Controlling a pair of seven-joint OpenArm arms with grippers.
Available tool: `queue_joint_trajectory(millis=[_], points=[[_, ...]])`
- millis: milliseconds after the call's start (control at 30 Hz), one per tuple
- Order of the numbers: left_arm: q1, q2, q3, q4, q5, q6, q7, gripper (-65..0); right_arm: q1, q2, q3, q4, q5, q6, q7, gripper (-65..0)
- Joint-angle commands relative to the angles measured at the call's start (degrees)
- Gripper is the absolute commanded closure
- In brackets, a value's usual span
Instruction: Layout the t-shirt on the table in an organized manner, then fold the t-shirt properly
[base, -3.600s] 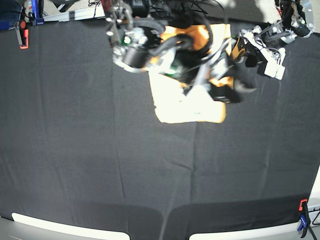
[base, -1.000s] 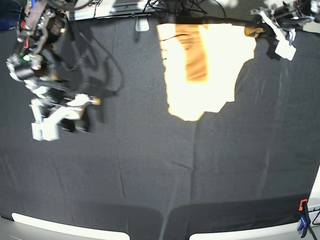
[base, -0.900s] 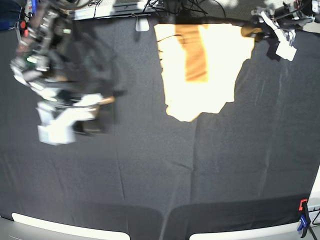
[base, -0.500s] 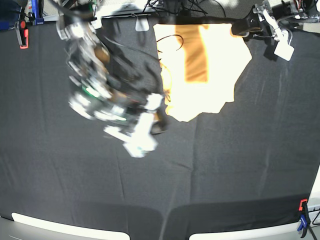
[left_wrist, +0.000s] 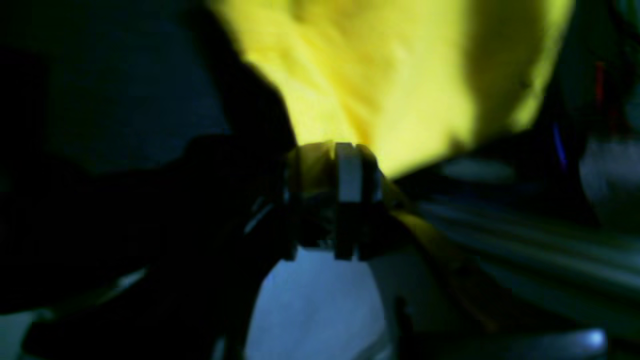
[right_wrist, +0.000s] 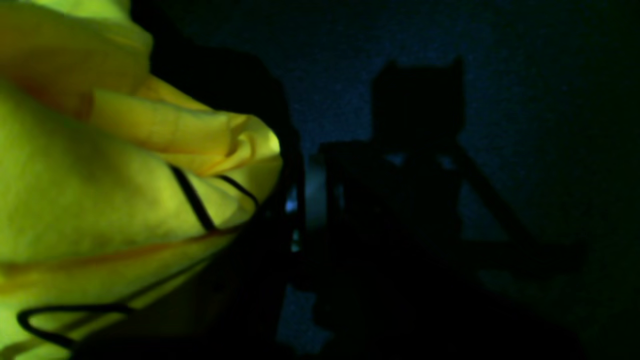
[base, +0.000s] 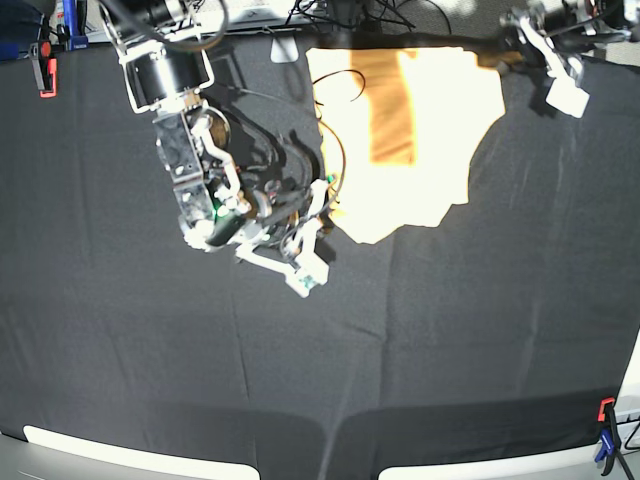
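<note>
1. The left gripper (left_wrist: 345, 172) is still partly open at a fold of the t-shirt (base: 405, 140): in its wrist view the pads are slightly apart with yellow cloth bunched right at them. In the base view it sits at the table's far right corner, by the shirt's upper right edge.
2. The right gripper (base: 318, 205) hangs at the shirt's lower left edge, just beside the hem. Its wrist view is very dark; yellow folds and a thin black cable (right_wrist: 192, 197) fill the left side, and its jaws are closed.
3. The t-shirt lies at the far edge of the table (base: 300, 380), partly spread, with a darker orange band down its upper middle and a ragged lower outline.
4. This looks like the laying-out step, not yet folding.
5. Next, the right gripper likely needs a firm hold on the near left corner, then both arms should pull apart to flatten the cloth, keeping the cable clear.
</note>
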Motion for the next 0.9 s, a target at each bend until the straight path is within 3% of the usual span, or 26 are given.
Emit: queue_joint_trajectory(millis=[0,167,300,433,533,700,867], points=[[-0.46,-0.5,-0.2,0.22,0.11,-0.47,-0.96,-7.9,1.25,-0.17,0.24,1.03,0.72,1.49,1.07,0.0],[-4.44,-0.52,-0.2,-4.17,6.6,-0.47,-3.45,-7.9,1.22,-0.17,0.24,1.03,3.93,4.44,-0.39,0.0],[-8.87,-0.52,-0.2,-9.81,9.46,-0.47,-6.51,-7.9,0.55,-0.15,0.24,1.31,5.55,4.57,-2.32,0.0],[-14.23,-0.52,-0.22,-14.12,9.49,-0.47,-8.55,-7.9,-1.79,-0.13,0.24,3.43,5.33,5.38,-2.32,0.0],[-16.96,-0.76,-0.22,-14.99,9.44,-0.47,-6.78,-7.9,-4.07,-0.13,0.26,6.43,3.06,5.35,-2.27,0.0],[-15.89,-1.97,-0.42,-14.84,1.73,-0.47,1.57,-7.9,-4.2,0.15,1.62,8.04,-1.05,5.11,-0.92,0.0],[-9.29,-5.25,-0.5,-12.52,-7.13,-0.47,1.6,-10.3,-3.32,0.15,5.07,8.04,-0.63,5.09,0.09,0.0]])
